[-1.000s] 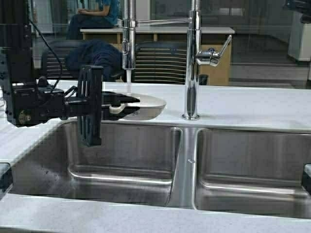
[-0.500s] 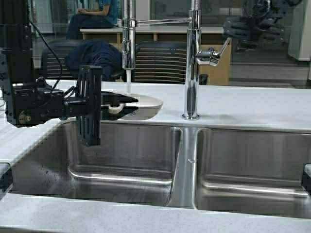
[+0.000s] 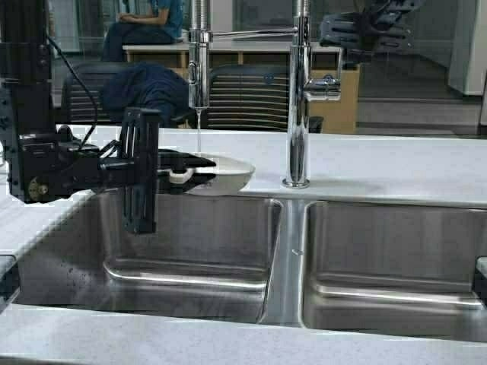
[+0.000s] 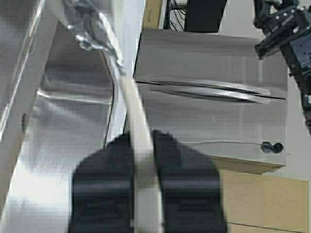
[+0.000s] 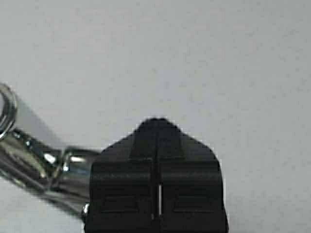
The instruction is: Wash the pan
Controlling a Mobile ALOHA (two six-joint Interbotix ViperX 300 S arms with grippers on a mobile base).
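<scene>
Over the left basin's back edge, the left claw (image 3: 176, 169) pinches the pan (image 3: 221, 171) by its stubby handle and holds it level under the spray head (image 3: 199, 68). One thin stream of water (image 3: 199, 129) falls from that head into the pan. In the left wrist view the two black fingers (image 4: 99, 189) press on either side of the pale pan (image 4: 141, 145), seen edge-on.

Two steel basins lie side by side in the white tabletop (image 3: 396, 171): the left basin (image 3: 190, 251) below the pan, the right basin (image 3: 392, 258) beside it, one divider between them. One chrome faucet (image 3: 297, 106) stands on the tabletop behind that divider, its lever (image 3: 323, 85) pointing straight up.

The right claw (image 3: 358, 30) is up high, just above the lever. In the right wrist view its two fingers (image 5: 124, 189) are pressed together with only a hairline between them, right beside the lever (image 5: 43, 167); I cannot tell whether they touch it.

Behind the glass, one seated person (image 3: 148, 26) is at a far table.
</scene>
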